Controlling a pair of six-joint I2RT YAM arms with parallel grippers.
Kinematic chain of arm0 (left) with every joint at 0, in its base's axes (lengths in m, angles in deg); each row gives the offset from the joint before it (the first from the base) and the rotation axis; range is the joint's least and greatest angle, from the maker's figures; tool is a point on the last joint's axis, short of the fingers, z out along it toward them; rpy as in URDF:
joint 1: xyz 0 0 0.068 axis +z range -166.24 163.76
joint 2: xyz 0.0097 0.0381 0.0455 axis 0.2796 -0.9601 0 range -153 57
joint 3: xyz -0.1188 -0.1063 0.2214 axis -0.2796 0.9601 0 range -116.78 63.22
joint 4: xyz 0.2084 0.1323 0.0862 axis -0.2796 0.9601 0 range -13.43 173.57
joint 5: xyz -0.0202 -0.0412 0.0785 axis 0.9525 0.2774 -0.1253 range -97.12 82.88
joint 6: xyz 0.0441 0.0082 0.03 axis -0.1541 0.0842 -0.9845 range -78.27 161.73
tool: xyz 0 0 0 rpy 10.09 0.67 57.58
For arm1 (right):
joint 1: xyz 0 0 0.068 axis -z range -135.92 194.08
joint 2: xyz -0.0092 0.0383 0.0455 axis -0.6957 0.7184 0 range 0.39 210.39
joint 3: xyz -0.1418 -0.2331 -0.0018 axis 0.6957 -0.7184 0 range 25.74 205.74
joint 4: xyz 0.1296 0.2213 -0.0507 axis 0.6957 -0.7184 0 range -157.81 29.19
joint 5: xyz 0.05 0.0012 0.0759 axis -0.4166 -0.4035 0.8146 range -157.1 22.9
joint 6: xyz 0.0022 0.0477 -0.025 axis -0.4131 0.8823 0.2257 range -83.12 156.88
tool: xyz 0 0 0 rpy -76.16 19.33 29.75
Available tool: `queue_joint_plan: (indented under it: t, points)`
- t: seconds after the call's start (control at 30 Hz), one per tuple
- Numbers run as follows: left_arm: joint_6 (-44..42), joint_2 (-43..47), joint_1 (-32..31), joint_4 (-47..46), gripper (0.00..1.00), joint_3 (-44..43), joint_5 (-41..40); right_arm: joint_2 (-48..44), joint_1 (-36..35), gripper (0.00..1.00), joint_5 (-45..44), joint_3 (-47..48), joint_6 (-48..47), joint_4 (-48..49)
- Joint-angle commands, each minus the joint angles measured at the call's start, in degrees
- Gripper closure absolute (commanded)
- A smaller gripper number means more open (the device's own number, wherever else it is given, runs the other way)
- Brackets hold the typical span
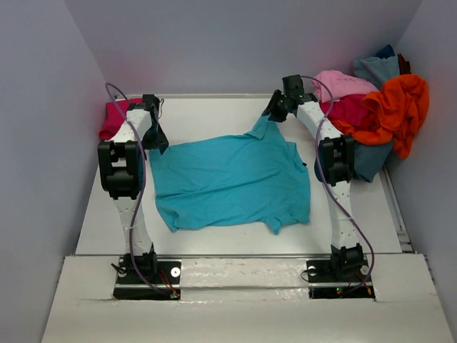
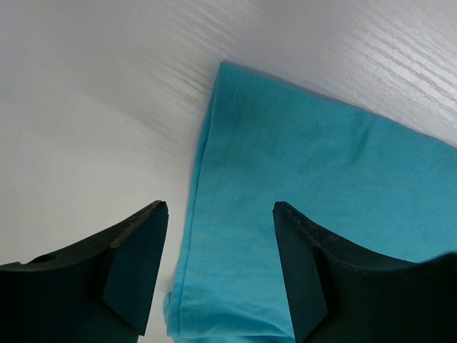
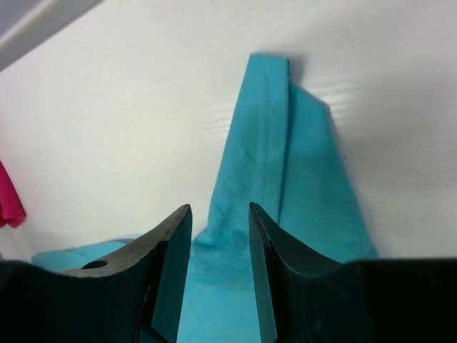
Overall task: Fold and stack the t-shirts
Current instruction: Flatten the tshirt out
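Left gripper (image 2: 220, 207), black, two-fingered: jaws set wide apart, straddling a hemmed edge of the soft, short-sleeved, bright turquoise t-shirt (image 2: 300, 186) without pinching it. Sited at 10 o'clock of the garment in the top view.

Right gripper (image 3: 220, 207), same build: jaws part open above a folded strip of the turquoise t-shirt, nothing between the fingers. Sited at 1 o'clock of the garment, that corner pulled into a peak toward the fingers.

Turquoise t-shirt: spread open at the centre of the flat white wood-grain table (image 1: 214, 114). Mostly flat, slightly skewed, light wrinkles across the body, one sleeve tab protruding at 5 o'clock.

At 10 o'clock of the table, behind the left arm: bunched magenta-pink t-shirt (image 1: 114, 118).

At 2 o'clock, against the wall: loose heap comprising crumpled orange t-shirt (image 1: 400, 107), light pink t-shirt (image 1: 339, 82), crimson t-shirt (image 1: 350, 111) and dusty blue t-shirt (image 1: 375, 68), none folded.
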Motion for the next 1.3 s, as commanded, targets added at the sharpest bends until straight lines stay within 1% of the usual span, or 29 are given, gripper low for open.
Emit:
queue_joint_plan:
  t: [0.0, 0.17, 0.27, 0.6, 0.83, 1.07, 1.27]
  points:
    - [-0.4, 3.6, -0.2, 1.0, 0.28, 0.8, -1.1, 1.2, 0.9, 0.56, -4.1, 3.8, -1.2, 2.2]
    - [-0.3, 3.6, -0.2, 1.3, 0.28, 0.6, -0.8, 3.4, 2.0, 0.56, -6.0, 6.0, -0.7, 2.8]
    - [0.0, 4.2, -0.2, 0.8, 0.28, 1.5, -0.5, 4.3, 2.6, 0.56, -5.8, 5.8, -0.6, 4.4]
    - [0.2, 4.7, -0.2, 0.5, 0.28, 2.6, -0.8, 7.4, 2.6, 0.56, -2.5, 5.0, 1.0, 10.1]
    - [0.2, 3.6, -0.2, 0.8, 0.28, 1.6, -0.7, 7.5, 2.6, 0.56, -2.5, 5.4, 0.7, 12.6]
    - [0.2, 3.7, -0.2, 0.9, 0.28, 2.2, -1.0, 10.2, 2.6, 0.54, -0.6, 6.4, 0.9, 17.1]
    - [0.2, 4.7, -0.2, 0.7, 0.28, 3.3, -0.9, 13.2, 2.6, 0.53, 0.7, 8.4, 2.7, 18.8]
